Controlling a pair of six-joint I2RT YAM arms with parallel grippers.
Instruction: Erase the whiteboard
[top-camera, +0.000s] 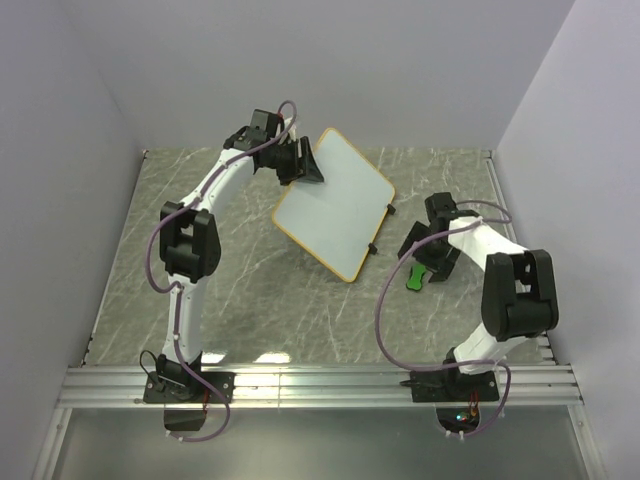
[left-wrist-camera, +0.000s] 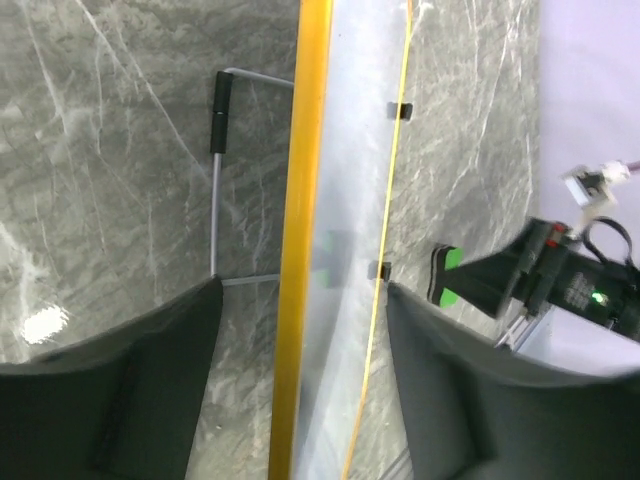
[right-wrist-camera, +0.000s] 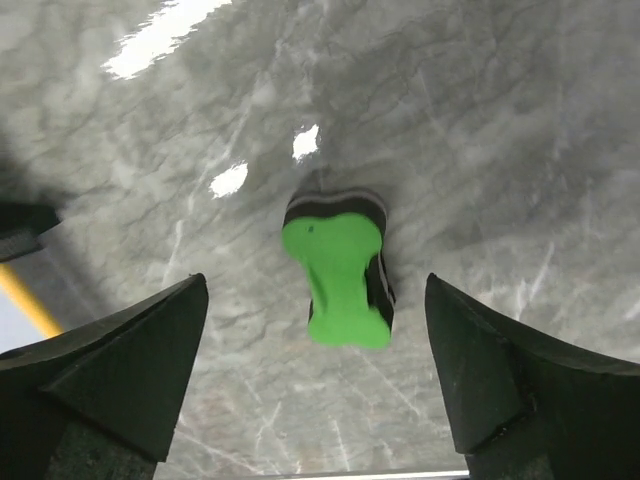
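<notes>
The whiteboard (top-camera: 335, 205) stands tilted at mid-table, with a white face that shows no marks, an orange-yellow rim and two black clips (top-camera: 390, 208) on its right edge. My left gripper (top-camera: 305, 160) is open at its far left edge. In the left wrist view the rim (left-wrist-camera: 300, 200) runs between my spread fingers (left-wrist-camera: 150, 390), and I see no contact. The green eraser (right-wrist-camera: 340, 280) lies on the table to the right of the board. My right gripper (right-wrist-camera: 315, 285) is open and hovers right above it, one finger on each side. The eraser also shows in the top view (top-camera: 413, 277).
A thin wire stand (left-wrist-camera: 215, 180) props the board from behind. The grey marble table (top-camera: 250, 290) ends at walls on the left, back and right. An aluminium rail (top-camera: 320, 385) with both arm bases runs along the near edge.
</notes>
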